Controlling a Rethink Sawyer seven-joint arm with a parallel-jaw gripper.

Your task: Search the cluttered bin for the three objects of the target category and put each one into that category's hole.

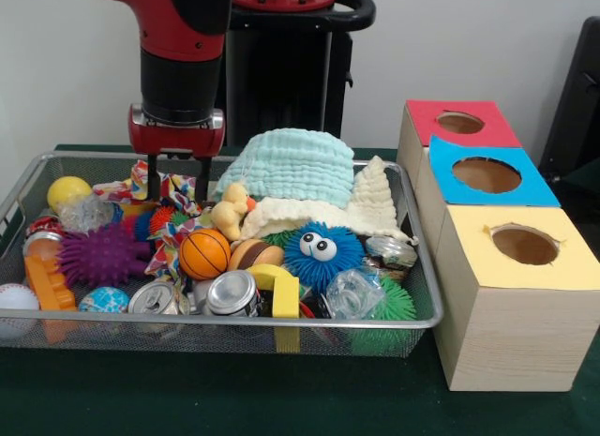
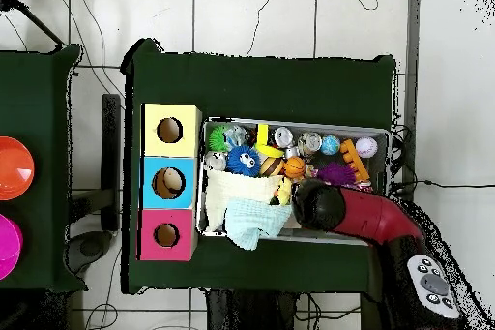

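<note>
At the front of the wire bin (image 1: 281, 321) lie two silver cans (image 1: 232, 293) beside a yellow block (image 1: 280, 288). Behind them sit a small basketball (image 1: 203, 254) and a blue fuzzy ball (image 1: 322, 252). Farther back, the end effector (image 1: 178, 180) hangs with prongs spread, tips over a patterned cloth (image 1: 169, 187), left of the folded towels (image 1: 291, 169).

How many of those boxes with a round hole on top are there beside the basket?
3, in a row beside the wire basket: the yellow-topped box nearest the camera, the blue-topped box in the middle, the red-topped box farthest back. None looks hidden.
</note>
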